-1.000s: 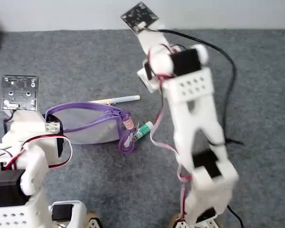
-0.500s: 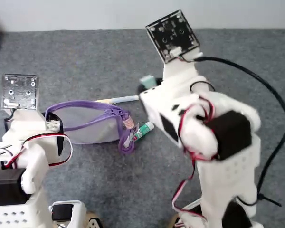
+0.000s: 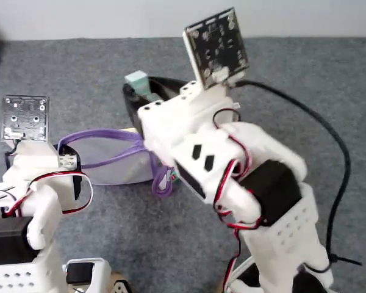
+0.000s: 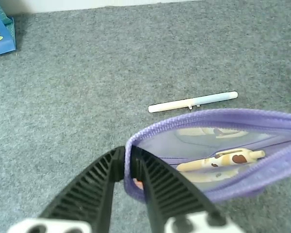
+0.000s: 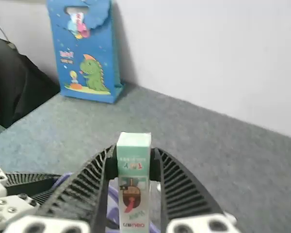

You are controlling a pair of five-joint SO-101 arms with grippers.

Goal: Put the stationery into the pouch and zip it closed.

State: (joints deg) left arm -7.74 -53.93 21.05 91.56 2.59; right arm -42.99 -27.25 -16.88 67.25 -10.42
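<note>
Stationery is seen part-packed on a grey felt-covered table (image 3: 329, 73), with a blue gift bag (image 4: 0, 29) stood at the far left edge, well apart from the work. At the left, the left gripper (image 4: 127, 162) is closed on the left end of the purple pouch's rim, with the fabric pinched between its ribbed black jaws. The hold is judged to serve as an anchor, so that the mouth is made to gape and the pouch is not dragged about while items are fed in. Inside the open mouth a spotted pen (image 4: 222, 159) is already lodged, laid lengthwise along the pouch. Just beyond the far rim a pastel pen (image 4: 193, 101) is left flat on the table, near the pouch but apart from it, and is yet to be packed. Further right, the right gripper (image 5: 133, 167) is clamped on a small green box (image 5: 133, 162), which is carried upright between the jaws and raised off the table near the pouch's far side. The end-on grip is judged to suit a drop into the narrow opening, since the box's slim face would be presented to the gap. The zip is seen open along its length, so the closing step is not yet begun, and it is judged that it must wait until the remaining pieces are inside.
</note>
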